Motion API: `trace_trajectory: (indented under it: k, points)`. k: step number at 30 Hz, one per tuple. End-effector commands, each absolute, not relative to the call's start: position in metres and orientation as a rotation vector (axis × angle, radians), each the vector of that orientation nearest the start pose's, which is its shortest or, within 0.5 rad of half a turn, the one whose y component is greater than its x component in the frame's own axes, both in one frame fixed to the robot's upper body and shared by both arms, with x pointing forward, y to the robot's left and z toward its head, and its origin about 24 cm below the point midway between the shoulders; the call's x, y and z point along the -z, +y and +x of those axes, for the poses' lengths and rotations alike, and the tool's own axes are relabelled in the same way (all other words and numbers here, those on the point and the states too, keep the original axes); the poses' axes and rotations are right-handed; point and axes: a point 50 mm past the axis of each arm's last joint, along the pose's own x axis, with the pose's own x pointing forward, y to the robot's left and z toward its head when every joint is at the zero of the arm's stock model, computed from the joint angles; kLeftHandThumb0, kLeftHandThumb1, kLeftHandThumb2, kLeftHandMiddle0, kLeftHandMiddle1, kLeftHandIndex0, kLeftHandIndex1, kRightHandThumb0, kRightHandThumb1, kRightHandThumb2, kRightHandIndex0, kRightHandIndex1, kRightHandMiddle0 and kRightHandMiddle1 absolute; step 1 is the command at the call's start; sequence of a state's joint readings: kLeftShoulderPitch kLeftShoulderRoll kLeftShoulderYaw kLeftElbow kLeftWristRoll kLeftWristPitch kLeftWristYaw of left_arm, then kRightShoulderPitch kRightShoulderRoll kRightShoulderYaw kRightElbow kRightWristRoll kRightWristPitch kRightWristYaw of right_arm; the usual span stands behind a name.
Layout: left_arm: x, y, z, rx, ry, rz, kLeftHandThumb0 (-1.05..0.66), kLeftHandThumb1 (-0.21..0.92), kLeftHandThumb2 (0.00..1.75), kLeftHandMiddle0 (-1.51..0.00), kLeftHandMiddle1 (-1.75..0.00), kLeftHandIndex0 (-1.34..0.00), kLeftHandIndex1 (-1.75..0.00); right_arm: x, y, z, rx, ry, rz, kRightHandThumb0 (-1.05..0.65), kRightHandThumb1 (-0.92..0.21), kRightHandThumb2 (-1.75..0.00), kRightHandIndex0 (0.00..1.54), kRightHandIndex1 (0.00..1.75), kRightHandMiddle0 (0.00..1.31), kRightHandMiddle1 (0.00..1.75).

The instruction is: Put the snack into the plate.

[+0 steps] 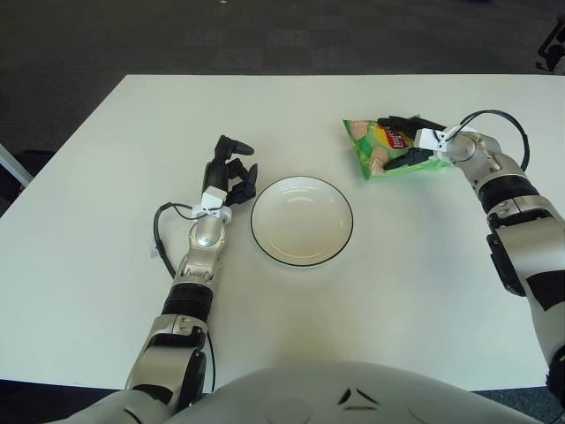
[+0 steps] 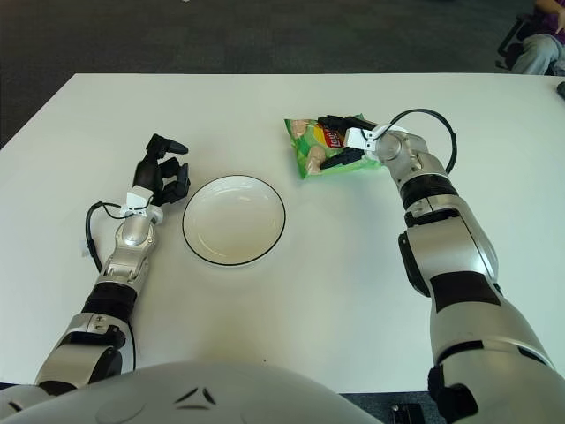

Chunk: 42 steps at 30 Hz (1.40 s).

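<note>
The snack is a green chip bag (image 1: 362, 140) on the white table, behind and to the right of the plate. The white plate (image 1: 302, 221) with a dark rim sits empty at the table's middle. My right hand (image 1: 388, 143) reaches in from the right and is open around the bag's right side, with dark fingers (image 1: 402, 122) over its top and another under its near edge. I cannot tell whether the bag is lifted off the table. My left hand (image 1: 231, 168) shows just left of the plate, fingers relaxed and holding nothing.
The white table (image 1: 106, 203) stretches wide on all sides of the plate. Dark carpet lies beyond its far edge. A black cable (image 1: 499, 115) loops over my right wrist, and another (image 1: 159, 231) hangs by my left forearm.
</note>
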<state>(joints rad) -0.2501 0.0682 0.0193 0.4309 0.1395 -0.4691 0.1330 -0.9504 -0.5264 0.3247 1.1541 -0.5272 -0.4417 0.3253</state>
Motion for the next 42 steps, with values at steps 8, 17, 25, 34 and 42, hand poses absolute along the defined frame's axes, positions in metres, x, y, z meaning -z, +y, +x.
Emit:
trace_trajectory:
  k: [8,17,25,34,42]
  points:
    - [-0.045,0.153,0.287,-0.054,-0.28,0.18,-0.38,0.68,0.83,-0.86,-1.75,-0.35,-1.75,-0.09,-0.224,0.375,-0.56,0.158,-1.154,-0.9,-0.91,-0.01,0.01,0.0,0.15,0.02]
    - [-0.045,0.153,0.288,-0.054,-0.285,0.183,-0.38,0.68,0.84,-0.87,-1.75,-0.35,-1.75,-0.09,-0.229,0.372,-0.405,0.015,-1.233,-0.69,-0.92,-0.09,0.43,0.05,0.62,0.48]
    - [-0.045,0.153,0.288,-0.054,-0.286,0.184,-0.38,0.67,0.84,-0.87,-1.75,-0.35,-1.75,-0.078,-0.228,0.361,-0.118,-0.255,-1.35,-0.03,-0.48,-0.99,0.54,1.41,0.48,1.65]
    - [-0.044,0.153,0.288,-0.053,-0.286,0.184,-0.38,0.67,0.85,-0.88,-1.75,-0.36,-1.75,-0.079,-0.232,0.357,-0.046,-0.302,-1.226,0.0,-0.28,-1.32,0.59,1.73,0.54,1.62]
    - [-0.045,0.153,0.288,-0.054,-0.288,0.184,-0.38,0.67,0.85,-0.88,-1.75,-0.36,-1.75,-0.107,-0.219,0.357,0.065,-0.521,-0.995,0.0,-0.29,-1.32,0.58,1.75,0.52,1.63]
